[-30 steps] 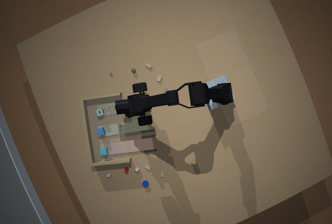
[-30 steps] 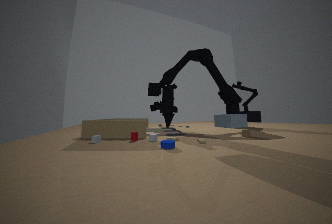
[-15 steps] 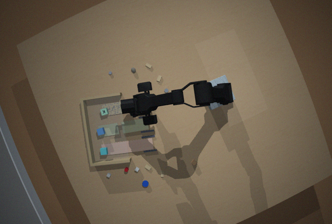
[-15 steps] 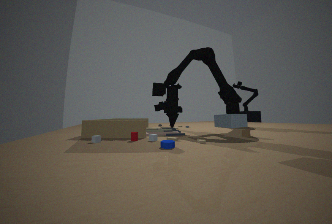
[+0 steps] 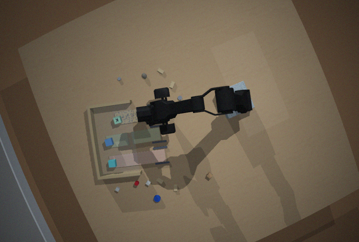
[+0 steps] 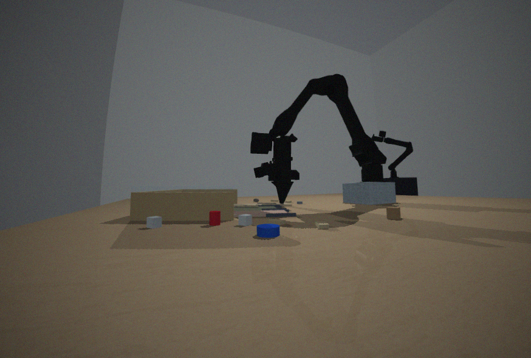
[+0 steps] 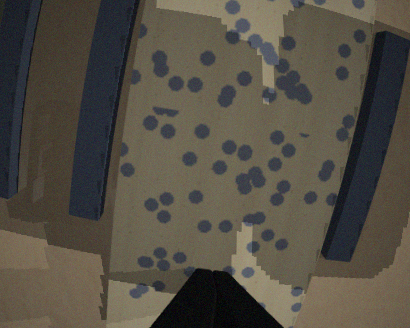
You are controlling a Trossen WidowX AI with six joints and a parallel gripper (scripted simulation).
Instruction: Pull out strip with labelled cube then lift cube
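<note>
The end effector (image 7: 216, 292), closed on nothing, presses its tip on the dotted strip (image 7: 213, 146). The labelled cube (image 5: 117, 120) rides that strip's far end inside the walled tray (image 5: 92, 134). Keep firm downward pressure and drag straight outward, avoiding neighbouring strips.

Three strips (image 5: 127, 116), three cubes (image 5: 117, 120) on them, four dark bars (image 5: 159, 141); perhaps more hidden

The dotted strip (image 7: 213, 146) is beige with blue-grey dots. The labelled cube (image 5: 117, 120) is mint green. The other strips are green (image 5: 134, 138) and pink (image 5: 139, 157).
</note>
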